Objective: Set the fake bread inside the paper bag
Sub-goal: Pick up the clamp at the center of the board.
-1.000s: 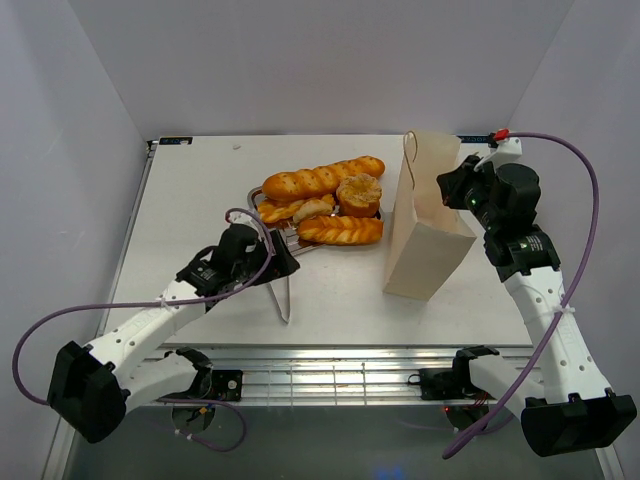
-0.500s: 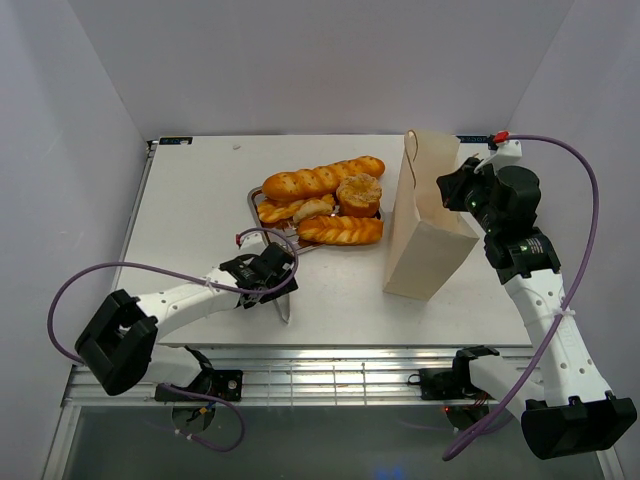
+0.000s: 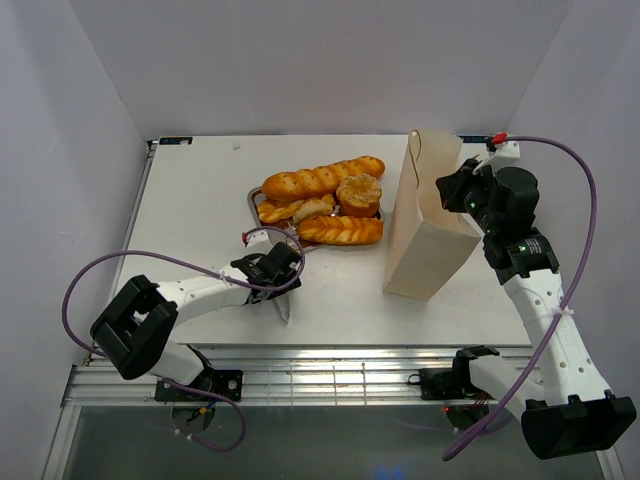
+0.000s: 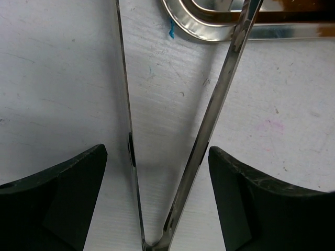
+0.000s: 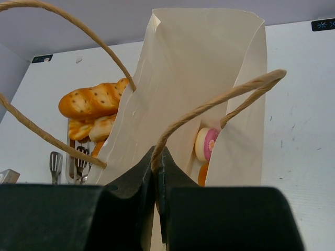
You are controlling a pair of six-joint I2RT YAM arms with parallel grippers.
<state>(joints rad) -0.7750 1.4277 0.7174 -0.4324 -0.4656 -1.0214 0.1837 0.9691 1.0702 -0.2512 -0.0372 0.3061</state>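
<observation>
silver metal tray (image 3: 252, 198): sits mid-table on the white table (image 3: 190, 200) and serves as the reference for all entries below.

fake bread (image 3: 322, 182): glossy golden pieces heaped on the tray. the long braided loaf lies along the far side, a round bun is at the right end, and twisted loaves line the near side. one pink-iced donut (image 5: 207, 144) is off the tray and already inside the bag, with something orange beneath it.

paper bag (image 3: 425, 235): cream, with string handles. it stands to the right of the tray, close by but apart, with its mouth open and its top leaning.

metal tongs (image 4: 209, 130): lie flat just in front of the tray's near left corner. the hinge end points away from the tray, and one arm reaches over the tray's rim.

left gripper (image 3: 280, 278): low over the tongs, in front of the tray. its jaws are spread wide, one to each side of the hinge end, with table showing between each finger and the metal.

right gripper (image 5: 156, 162): to the right of the tray, at the bag's top. its jaws are pressed together on one of the bag's string handles.
</observation>
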